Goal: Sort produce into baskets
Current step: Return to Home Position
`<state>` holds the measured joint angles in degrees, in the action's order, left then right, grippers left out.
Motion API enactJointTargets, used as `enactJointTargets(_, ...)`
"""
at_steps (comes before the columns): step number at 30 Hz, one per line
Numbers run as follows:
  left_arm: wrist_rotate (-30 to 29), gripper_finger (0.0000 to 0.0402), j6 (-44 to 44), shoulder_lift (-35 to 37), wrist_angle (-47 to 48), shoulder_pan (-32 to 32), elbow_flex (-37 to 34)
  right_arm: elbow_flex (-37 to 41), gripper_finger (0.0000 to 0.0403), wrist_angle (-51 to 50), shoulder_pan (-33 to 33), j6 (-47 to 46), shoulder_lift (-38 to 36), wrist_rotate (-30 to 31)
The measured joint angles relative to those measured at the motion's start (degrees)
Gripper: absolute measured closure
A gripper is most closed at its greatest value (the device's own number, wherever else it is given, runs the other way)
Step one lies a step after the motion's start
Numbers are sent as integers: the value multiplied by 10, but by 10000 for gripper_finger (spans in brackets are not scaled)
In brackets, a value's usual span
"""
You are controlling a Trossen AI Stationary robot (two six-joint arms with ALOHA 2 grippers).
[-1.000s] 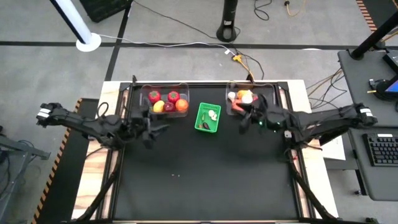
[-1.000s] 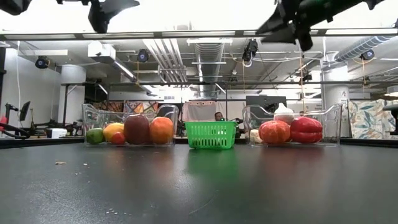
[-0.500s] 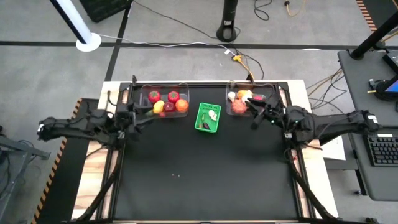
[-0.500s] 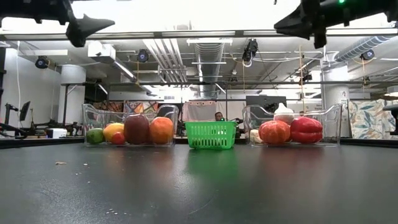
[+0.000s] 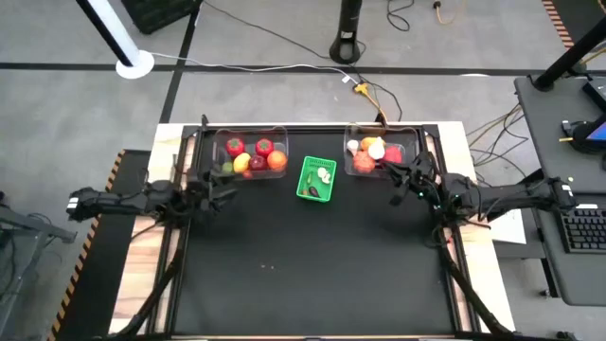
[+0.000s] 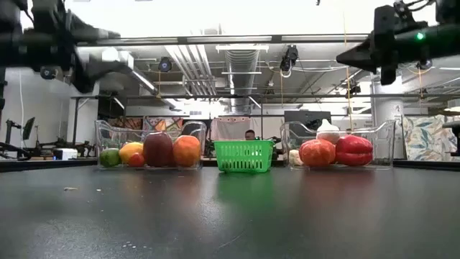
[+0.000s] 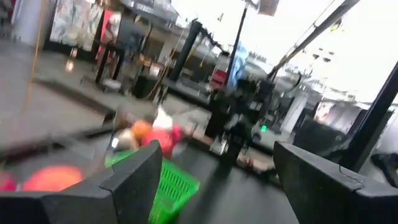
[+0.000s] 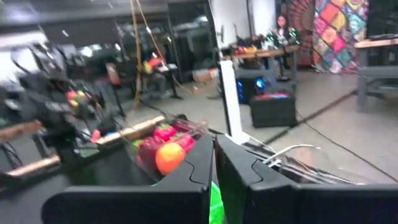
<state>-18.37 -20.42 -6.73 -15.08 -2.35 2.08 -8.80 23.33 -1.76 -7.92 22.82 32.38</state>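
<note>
The produce lies in the baskets at the table's far edge. The left clear bin [image 5: 251, 152] holds red, orange, yellow and green pieces [image 6: 158, 150]. The right clear bin [image 5: 377, 152] holds orange, red and white pieces [image 6: 336, 150]. The small green basket [image 5: 317, 178] between them holds a white and a dark piece. My left gripper [image 5: 225, 186] hangs open and empty in the air near the left bin. My right gripper [image 5: 394, 176] hangs shut and empty just in front of the right bin.
The black tabletop [image 5: 312, 256] lies in front of the baskets. A black frame rail [image 5: 180, 256] runs along each side of the table. Cables and a stand foot lie on the floor beyond the far edge.
Both arms have drawn back from the middle and come lower. My left gripper has gone toward the table's left edge. My right gripper has gone toward the right edge, away from the green basket. The produce and baskets have stayed still.
</note>
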Motion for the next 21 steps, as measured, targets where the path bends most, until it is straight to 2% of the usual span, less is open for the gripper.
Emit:
enactJointTargets(5,-14,113,-26,-2,78,1,-15,79,394,118,2,6,-8,-15)
enactJointTargets(8,-30,113,-3,-7,110,1,-15,81,394,89,5,26,-4,-10)
enactJointTargets(12,-35,113,37,-22,110,1,-15,81,394,87,5,41,3,-8)
enactJointTargets(21,-35,113,38,-43,111,1,-15,81,394,85,5,-16,2,-8)
